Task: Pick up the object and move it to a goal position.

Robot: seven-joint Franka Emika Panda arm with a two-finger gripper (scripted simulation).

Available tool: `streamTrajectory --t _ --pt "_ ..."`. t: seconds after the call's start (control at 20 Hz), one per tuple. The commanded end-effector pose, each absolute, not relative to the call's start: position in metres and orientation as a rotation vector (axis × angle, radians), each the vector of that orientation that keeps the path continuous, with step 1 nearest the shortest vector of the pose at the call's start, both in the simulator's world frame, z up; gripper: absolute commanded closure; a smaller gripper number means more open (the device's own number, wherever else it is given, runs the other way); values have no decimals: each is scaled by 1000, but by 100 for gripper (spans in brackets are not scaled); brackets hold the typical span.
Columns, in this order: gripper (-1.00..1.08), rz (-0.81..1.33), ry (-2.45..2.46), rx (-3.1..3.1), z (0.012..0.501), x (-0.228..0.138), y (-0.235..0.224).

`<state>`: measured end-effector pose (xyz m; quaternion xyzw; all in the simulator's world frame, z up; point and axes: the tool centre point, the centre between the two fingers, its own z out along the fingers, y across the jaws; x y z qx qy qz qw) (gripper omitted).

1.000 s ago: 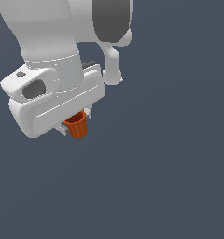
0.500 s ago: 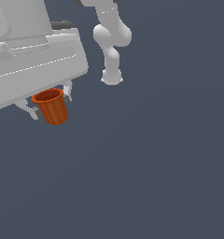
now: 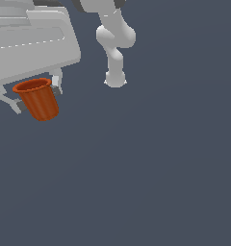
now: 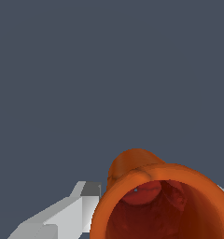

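Where the tool (image 3: 36, 98) grips the cup (image 3: 38, 99), plain slate-grey ground (image 3: 160, 168).

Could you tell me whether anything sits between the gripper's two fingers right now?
Yes: the small orange-red tapered cup sits between the white gripper's fingers, which flank it just below its rim band. The exterior view shows this; the wrist view shows the cup's open mouth.

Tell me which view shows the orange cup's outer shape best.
The exterior view: the whole cup shows side-on, with its thick rim band and its taper, held between the jaws of the gripper. The wrist view looks straight into the cup from close up, so its rim and inside take up the lower right of the picture and part is cropped.
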<state>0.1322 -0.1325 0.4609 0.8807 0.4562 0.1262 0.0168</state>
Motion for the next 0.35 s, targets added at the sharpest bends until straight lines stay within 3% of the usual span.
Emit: streamTrajectory --t 0.0,0.3 --pt "108 396 1422 2734 465 133 -134" --pt "108 399 1425 2733 468 134 -135"
